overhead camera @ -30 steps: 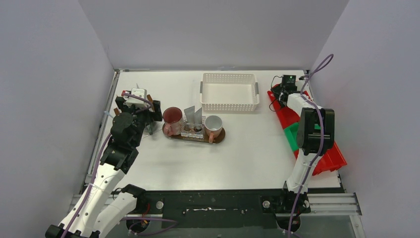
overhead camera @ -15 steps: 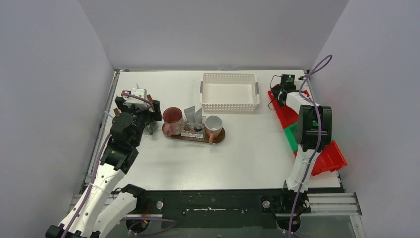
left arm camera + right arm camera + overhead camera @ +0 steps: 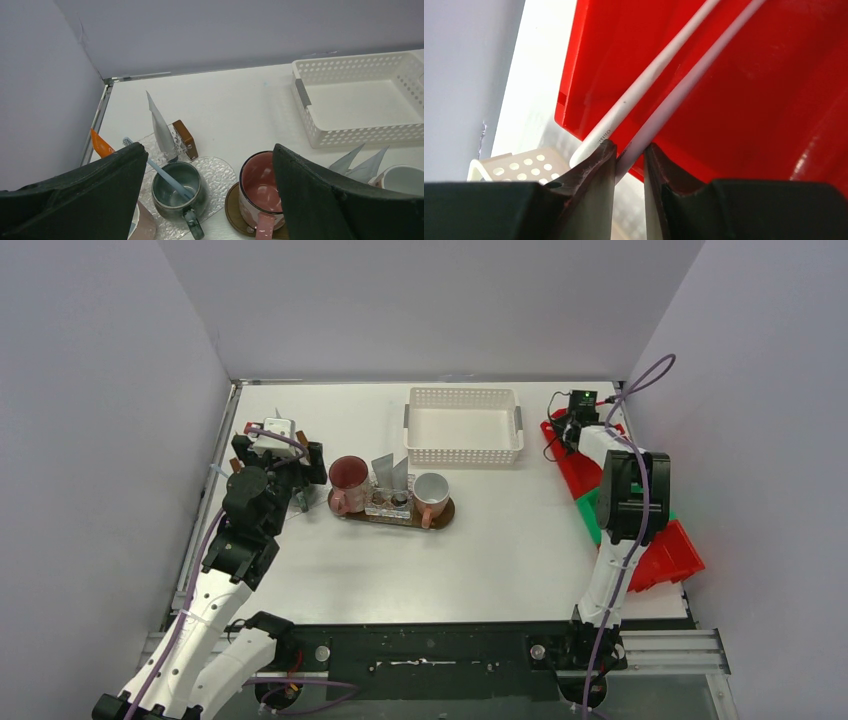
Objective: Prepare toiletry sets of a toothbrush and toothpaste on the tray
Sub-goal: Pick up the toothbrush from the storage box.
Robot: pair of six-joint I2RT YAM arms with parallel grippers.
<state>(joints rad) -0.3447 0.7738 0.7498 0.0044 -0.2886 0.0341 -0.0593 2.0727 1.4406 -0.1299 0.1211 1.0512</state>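
Left wrist view showed the left gripper (image 3: pixel 210 150) spread wide above the dark green mug (image 3: pixel 177 187), which held a pale toothbrush (image 3: pixel 160 172) on the glass tray (image 3: pixel 220 172). Rightward, the right gripper (image 3: pixel 630 155) pinched a pale pink-purple toothbrush (image 3: pixel 691 85) in the red bin (image 3: pixel 774 100).

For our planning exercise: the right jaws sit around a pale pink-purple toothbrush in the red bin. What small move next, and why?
Probably lift straight up: the right gripper looks pinched on one toothbrush; a second toothbrush lies close beside it in the bin, so dragging might snag.
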